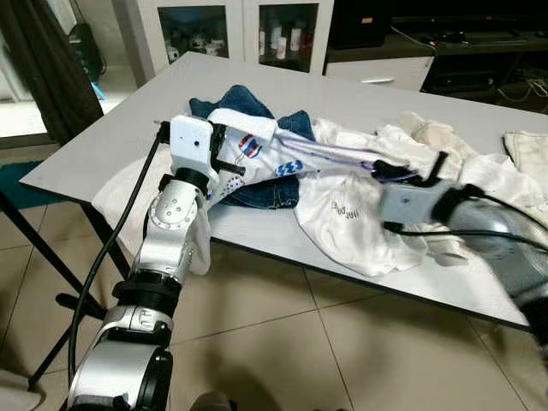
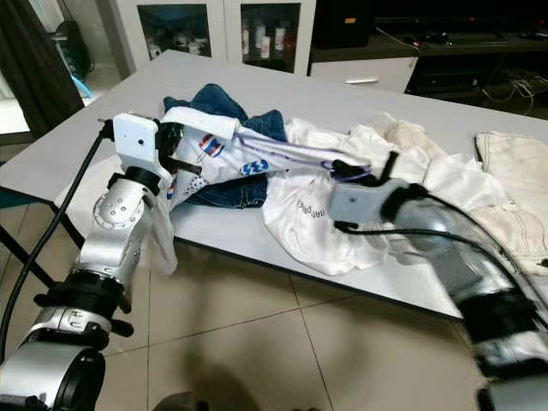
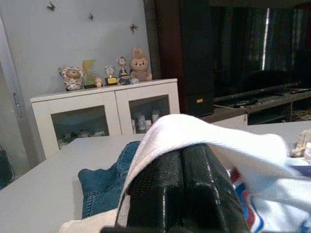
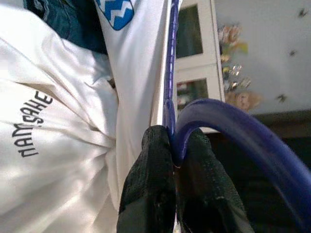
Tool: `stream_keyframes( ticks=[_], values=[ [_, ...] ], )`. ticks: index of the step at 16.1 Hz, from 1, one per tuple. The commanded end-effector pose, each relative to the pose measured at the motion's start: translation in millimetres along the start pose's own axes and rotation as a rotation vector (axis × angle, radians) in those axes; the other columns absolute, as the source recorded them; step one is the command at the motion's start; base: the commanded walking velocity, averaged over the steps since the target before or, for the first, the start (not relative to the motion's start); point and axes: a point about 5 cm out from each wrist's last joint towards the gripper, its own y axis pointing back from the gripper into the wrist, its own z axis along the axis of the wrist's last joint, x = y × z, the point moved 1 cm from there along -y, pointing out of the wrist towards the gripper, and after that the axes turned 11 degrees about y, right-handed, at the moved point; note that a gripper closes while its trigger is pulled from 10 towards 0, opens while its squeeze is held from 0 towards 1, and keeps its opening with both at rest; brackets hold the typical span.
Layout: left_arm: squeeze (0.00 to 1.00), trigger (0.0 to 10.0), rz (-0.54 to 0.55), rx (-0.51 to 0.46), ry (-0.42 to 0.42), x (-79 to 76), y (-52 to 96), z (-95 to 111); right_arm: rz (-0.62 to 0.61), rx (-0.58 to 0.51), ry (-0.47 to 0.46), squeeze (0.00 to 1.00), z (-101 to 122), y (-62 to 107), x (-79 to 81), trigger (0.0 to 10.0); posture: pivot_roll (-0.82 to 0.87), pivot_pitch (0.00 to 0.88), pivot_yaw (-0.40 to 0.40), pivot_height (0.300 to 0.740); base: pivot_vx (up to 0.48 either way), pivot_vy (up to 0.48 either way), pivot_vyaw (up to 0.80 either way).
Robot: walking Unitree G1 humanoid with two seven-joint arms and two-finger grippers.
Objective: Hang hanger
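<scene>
Left gripper (image 1: pixel 224 152) at nine o'clock of the clothes heap, over the near edge of the grey table (image 1: pixel 128 128); fingers pressed together, a fold of the white printed shirt (image 1: pixel 257 147) draped over them, whether pinched or merely resting not told from the wrist view. Blue jeans (image 1: pixel 248 103) bunched at twelve o'clock of that gripper, partly under the shirt. White lettered T-shirt (image 1: pixel 342 218) at centre, reaching just to the table's near edge toward six o'clock. Purple hanger (image 4: pixel 214 121) running from the printed shirt toward three o'clock, its hook end held at the right gripper (image 4: pixel 172 145), fingers pinched tight on the rod beside the curve of the hook. More pale garments (image 1: pixel 522 163) heaped at three o'clock, white glass-door cabinet (image 1: pixel 231 30) at twelve o'clock behind the table. Step judged in hand: fitting the hanger into the printed shirt. Next move judged to call for lifting clear without dragging neighbouring clothes, then finding a rail.
</scene>
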Motion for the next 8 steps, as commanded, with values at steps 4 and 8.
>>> stream_keyframes(
  ticks=[4, 8],
  values=[
    [0.0, 0.0, -0.013, -0.038, 0.005, -1.4, -2.3, 8.2, -0.011, 0.235, -0.125, 0.0, -26.8, -4.9, -3.8, 0.0, 0.15, 0.0, 0.005, 0.74, 0.0, 0.0, 0.0],
    [0.0, 0.0, -0.127, -0.003, 0.023, -26.1, 1.3, -1.7, -0.072, 0.237, -0.291, 0.0, -20.2, -14.3, -8.8, 0.0, 0.15, 0.0, 0.003, 0.74, 0.0, 0.0, 0.0]
  ],
)
